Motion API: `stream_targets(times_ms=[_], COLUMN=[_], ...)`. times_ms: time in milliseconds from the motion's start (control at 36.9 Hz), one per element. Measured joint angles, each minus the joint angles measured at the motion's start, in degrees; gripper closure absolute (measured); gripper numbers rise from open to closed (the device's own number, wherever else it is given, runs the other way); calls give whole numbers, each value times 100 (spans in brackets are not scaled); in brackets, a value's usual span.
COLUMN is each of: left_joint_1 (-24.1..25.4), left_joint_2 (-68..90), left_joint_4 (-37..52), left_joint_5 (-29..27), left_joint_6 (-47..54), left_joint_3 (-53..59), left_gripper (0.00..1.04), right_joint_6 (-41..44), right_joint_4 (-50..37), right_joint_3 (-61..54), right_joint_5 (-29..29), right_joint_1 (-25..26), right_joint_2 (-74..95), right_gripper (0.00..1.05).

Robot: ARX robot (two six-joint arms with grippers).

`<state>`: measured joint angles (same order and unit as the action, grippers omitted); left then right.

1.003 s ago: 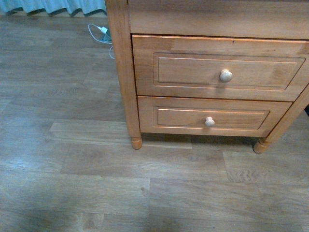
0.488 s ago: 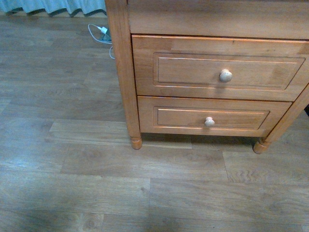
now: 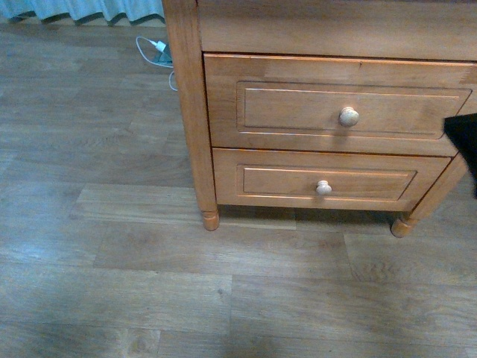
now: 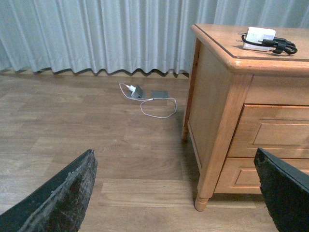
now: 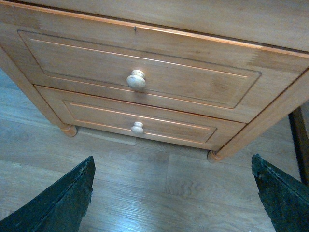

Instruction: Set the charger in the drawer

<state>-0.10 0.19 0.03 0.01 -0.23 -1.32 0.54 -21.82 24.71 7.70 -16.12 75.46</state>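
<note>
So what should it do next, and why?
Probably ease the right end effector, open and facing the cabinet, toward the round knob of the taller drawer. That drawer is shut, and the charger lies on the cabinet top, so the drawer likely needs opening first.

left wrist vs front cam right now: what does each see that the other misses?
Left wrist only: the nightstand top, with the charger next to a white block, and the open left pincer. Front only: the whole fronts of the drawer and the shallower lower drawer, both shut, with their knobs, plus a dark shape at the right edge. Both: the nightstand leg, wood floor, curtain, and white plug with its cable on the floor.
</note>
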Motion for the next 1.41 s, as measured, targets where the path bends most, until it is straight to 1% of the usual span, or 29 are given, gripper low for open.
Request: stream_targets(times_ms=[163,380,569,867,1030,1410], left_joint_1=[0,0,0,0,0,0], left_joint_2=[0,0,0,0,0,0], left_joint_4=[0,0,0,0,0,0], left_joint_5=[0,0,0,0,0,0], left_joint_6=[0,0,0,-2,0,-2], left_joint_3=[0,0,0,0,0,0], left_gripper=[6,6,6,6,6,6], right_joint_6=[-422,-796,-973,-776,-686,-645], right_joint_4=[-380,-763,-1025,-1102,-1130,-1250], right_joint_3=[831,1574,2304,3126,3364,3412], right_joint_5=[627,1163,1473,1414,1366,1320], right_joint_1=[-531,-723,-782,-752,-713,-597], right_joint_2=[1641,2850,3759,4516,4741,4955], right_gripper=[9,9,9,9,9,9])
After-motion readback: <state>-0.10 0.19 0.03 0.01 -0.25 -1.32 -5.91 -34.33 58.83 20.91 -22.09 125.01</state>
